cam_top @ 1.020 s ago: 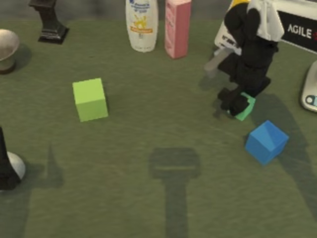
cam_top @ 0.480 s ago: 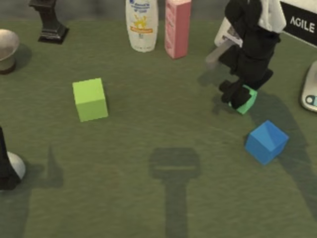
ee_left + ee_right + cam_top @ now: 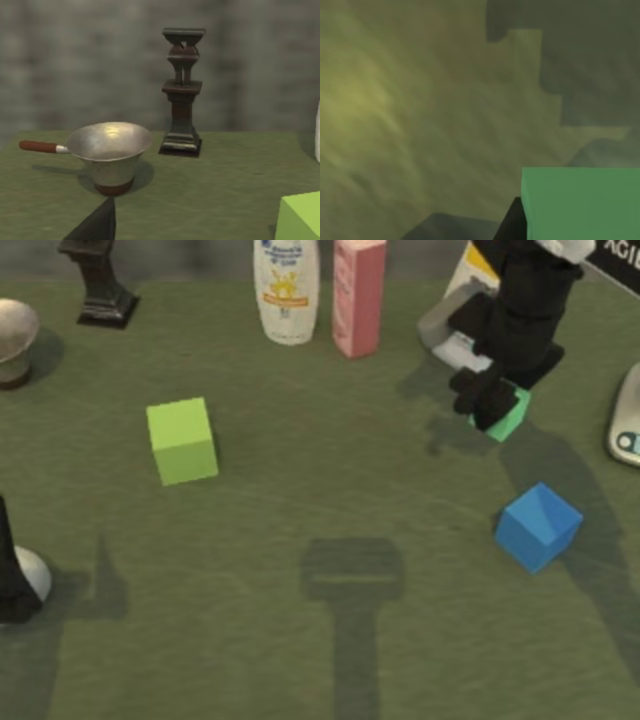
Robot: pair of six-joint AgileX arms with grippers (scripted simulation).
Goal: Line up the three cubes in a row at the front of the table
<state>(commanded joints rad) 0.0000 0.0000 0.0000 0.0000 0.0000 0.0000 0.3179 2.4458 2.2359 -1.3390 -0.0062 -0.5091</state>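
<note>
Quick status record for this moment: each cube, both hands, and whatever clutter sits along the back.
mint-green cube: held in the right hand, clear of the table, its shadow on the cloth beside it
blue cube: on the table's right side, turned at an angle
lime cube: left of centre, untouched
left hand: parked at the left edge
back row: candlestick, metal pan, lotion bottle, pink box
row at front: not yet started

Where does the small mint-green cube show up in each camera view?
Top view: mint-green cube at upper right, in the right gripper.
Left wrist view: not in it.
Right wrist view: fills the lower right corner.
Shared landmark: the olive table.
</note>
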